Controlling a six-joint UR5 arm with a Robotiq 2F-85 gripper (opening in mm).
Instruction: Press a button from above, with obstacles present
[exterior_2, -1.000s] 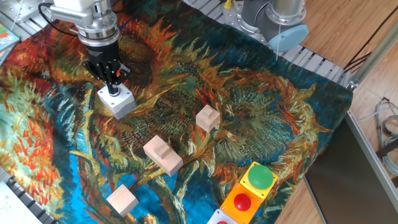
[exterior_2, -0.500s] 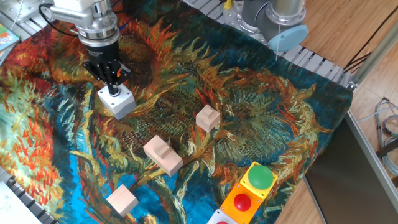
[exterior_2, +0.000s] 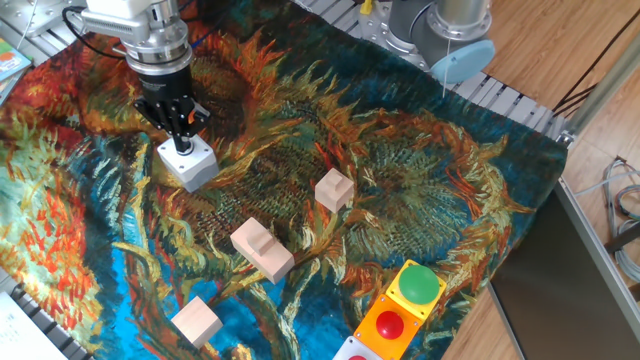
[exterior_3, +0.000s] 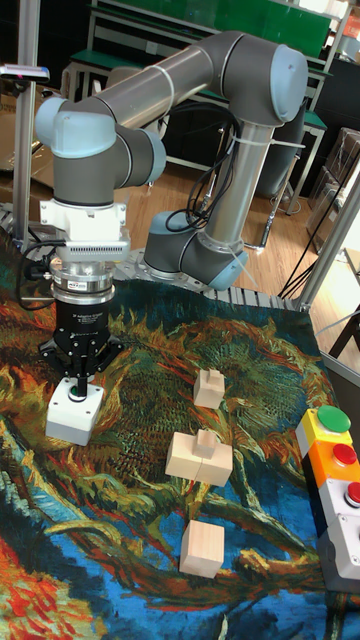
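Fixed view first: the grey box (exterior_2: 187, 162) sits on the sunflower cloth (exterior_2: 420, 180) toward the left rear, one corner turned to the camera, top face level, no clear long axis. The button (exterior_2: 182, 150) on top faces straight up, mostly hidden under the gripper (exterior_2: 181, 143), so its colour is hard to read. Fingers point straight down, tips together on the button. Three wooden blocks (exterior_2: 262, 249) lie well apart, in a loose line.

Tall view now: gripper (exterior_3: 80, 385) vertical over the box (exterior_3: 75, 415), fingertips closed, touching the button (exterior_3: 80, 392). The stepped block (exterior_3: 199, 456) lies between a plain one and one with a raised tab.
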